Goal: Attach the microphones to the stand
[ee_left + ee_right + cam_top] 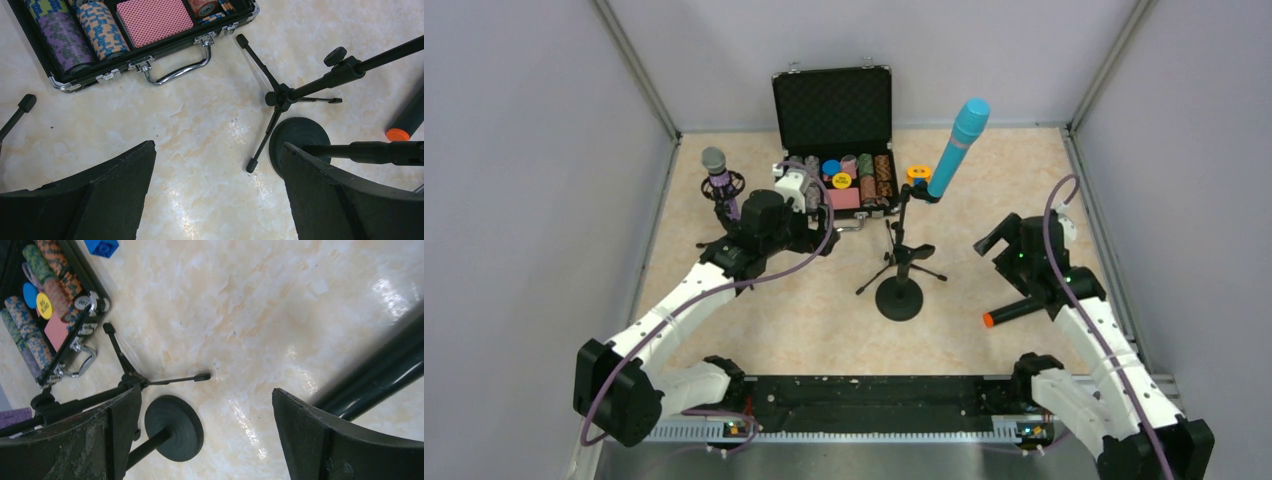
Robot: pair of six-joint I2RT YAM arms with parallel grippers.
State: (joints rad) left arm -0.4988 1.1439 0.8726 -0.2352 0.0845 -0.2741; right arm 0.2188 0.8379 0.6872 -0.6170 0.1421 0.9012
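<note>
Marbled beige table, grey walls around; round-base stand mid-table, a tripod stand just behind it; cyan microphone clipped high and tilted, above the round-base stand; purple microphone upright in a holder, well left of it; black microphone lying on the table to its right, orange end toward it; open case behind; left hand left of it, spread wide, empty; right hand right of it, wide, empty, near the black microphone.

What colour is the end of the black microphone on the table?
Bright orange. The black microphone shows it best in the left wrist view.
</note>
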